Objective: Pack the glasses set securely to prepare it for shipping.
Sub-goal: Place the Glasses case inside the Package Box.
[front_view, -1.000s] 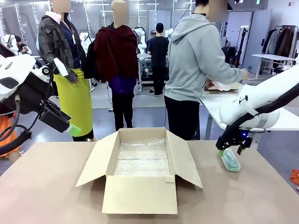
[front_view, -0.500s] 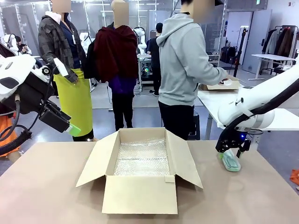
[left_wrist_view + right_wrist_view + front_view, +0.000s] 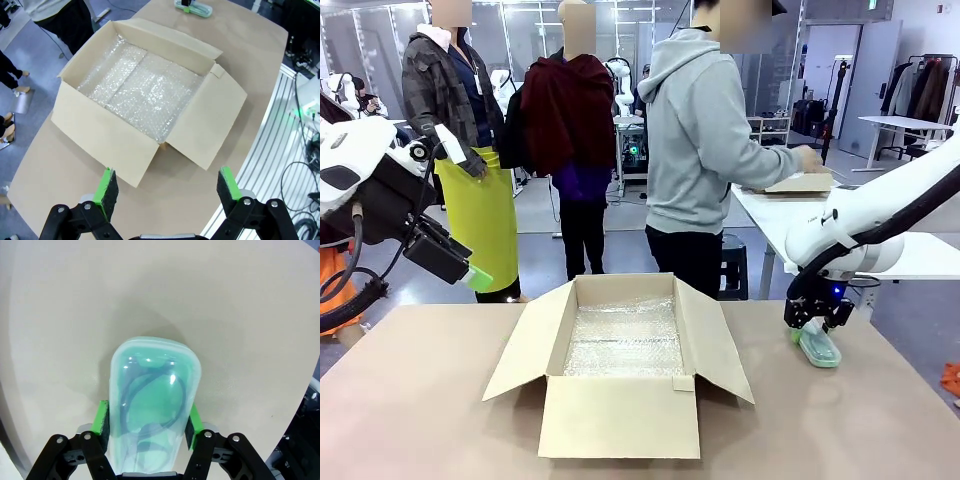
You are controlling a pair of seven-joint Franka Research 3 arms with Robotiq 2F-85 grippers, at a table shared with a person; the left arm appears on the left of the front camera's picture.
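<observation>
One case of the glasses set, a pale mint green case, lies on the table to the right of the open cardboard box. My right gripper stands over it from above. In the right wrist view the green pads press both long sides of the mint case, so my right gripper is shut on it, and dark glasses show through the lid. My left gripper hangs open, high above the table's left side. In its wrist view my left gripper looks down on the box and the distant case.
Bubble wrap lines the box floor, and all the flaps stand open. A person in a grey hoodie stands at the far side, turned toward a white side table at the right. Bare tabletop lies left of the box.
My right gripper has lowered slightly and closed its fingers on the mint case, which still rests on the table. The person shifted left. My left arm has not moved.
</observation>
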